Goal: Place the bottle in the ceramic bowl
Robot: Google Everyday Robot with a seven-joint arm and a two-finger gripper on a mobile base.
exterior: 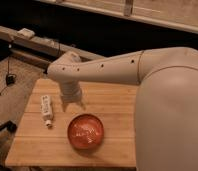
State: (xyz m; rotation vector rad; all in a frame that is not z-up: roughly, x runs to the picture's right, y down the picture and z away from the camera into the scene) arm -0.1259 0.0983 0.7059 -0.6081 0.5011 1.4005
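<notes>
Flat on its side on the wooden counter (114, 107): the bottle (46, 109), cap end toward the near edge, just left of the ceramic bowl (85, 132), apart from it. Above the counter, right of the bottle and behind the bowl: the hand (72, 103), spread open, empty.

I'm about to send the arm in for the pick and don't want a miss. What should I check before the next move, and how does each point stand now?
1. Is the bottle free to grasp? Ok: it lies flat on the wooden table, unheld, left of the ceramic bowl.
2. Is the ceramic bowl ready? Ok: it sits upright near the table's front edge, apart from the bottle.
3. Is the gripper above the bottle? Not ok: it hangs to the bottle's right, behind the bowl.
4. Is the way from gripper to bottle free? Ok: nothing lies between them.
5. How high is the gripper over the table? Cannot tell.
</notes>
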